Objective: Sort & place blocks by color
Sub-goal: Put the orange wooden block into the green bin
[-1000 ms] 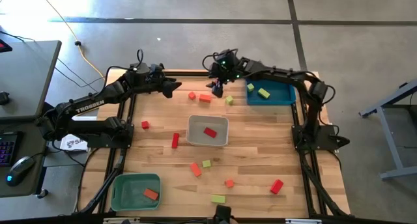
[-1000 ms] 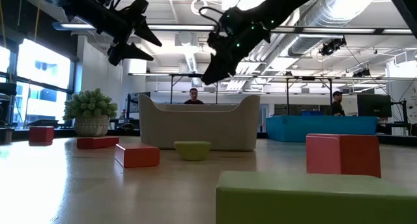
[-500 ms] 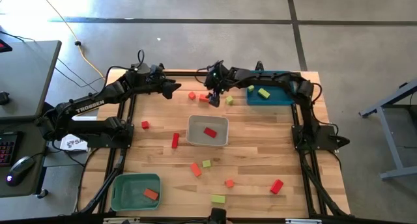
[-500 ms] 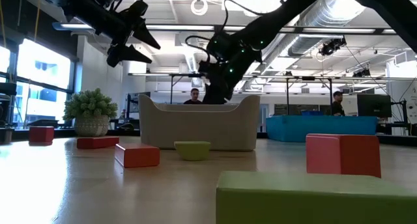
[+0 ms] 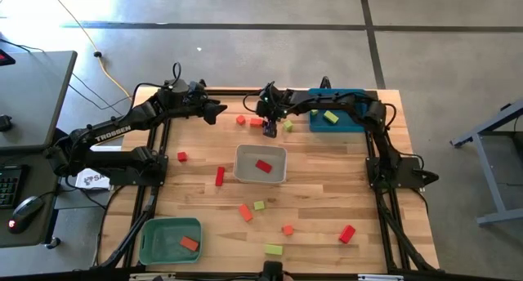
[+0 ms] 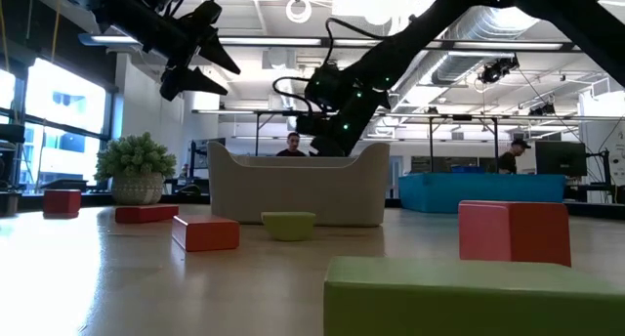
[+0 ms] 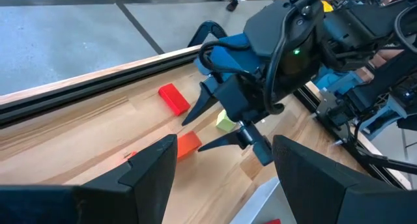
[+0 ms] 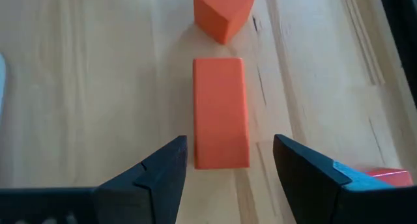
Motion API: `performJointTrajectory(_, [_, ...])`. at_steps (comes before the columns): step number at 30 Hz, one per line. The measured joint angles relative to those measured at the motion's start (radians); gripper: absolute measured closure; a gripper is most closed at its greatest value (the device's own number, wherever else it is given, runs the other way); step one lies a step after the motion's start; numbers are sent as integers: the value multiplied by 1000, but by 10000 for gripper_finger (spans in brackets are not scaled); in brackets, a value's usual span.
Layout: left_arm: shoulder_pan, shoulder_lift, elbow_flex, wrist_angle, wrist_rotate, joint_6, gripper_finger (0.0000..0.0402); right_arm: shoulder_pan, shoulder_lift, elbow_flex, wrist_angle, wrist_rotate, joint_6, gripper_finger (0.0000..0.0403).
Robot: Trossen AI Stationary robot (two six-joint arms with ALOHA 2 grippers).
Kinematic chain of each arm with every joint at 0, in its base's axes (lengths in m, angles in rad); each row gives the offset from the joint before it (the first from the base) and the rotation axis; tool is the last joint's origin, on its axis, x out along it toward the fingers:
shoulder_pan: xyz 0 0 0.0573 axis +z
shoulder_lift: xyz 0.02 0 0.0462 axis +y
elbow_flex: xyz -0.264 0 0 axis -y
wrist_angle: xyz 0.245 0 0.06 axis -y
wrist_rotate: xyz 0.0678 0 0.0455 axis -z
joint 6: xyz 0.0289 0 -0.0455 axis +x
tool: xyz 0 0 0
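Orange bar block (image 8: 220,113) lies flat near the table's back edge, lined up between the spread fingers of the right gripper (image 8: 228,178), not gripped yet. Step: reaching for pickup. Next: lower, close on its long sides. Left gripper (image 5: 219,109) waits open, raised nearby.

The word "TROSSEN" stands in white capitals along the left arm (image 5: 110,135), seen from above. A white label (image 5: 91,180) by that arm's base shows letters like "SA", the rest hidden. Nothing else is readable.
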Motion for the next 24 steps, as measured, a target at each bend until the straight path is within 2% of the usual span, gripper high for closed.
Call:
performJointTrajectory(12, [0,0,0,0,0,8,161,12,13,0,14,22,-23,187])
performJointTrajectory(24, [0,0,0,0,0,8,161,11,13,0,7,28,-42,205])
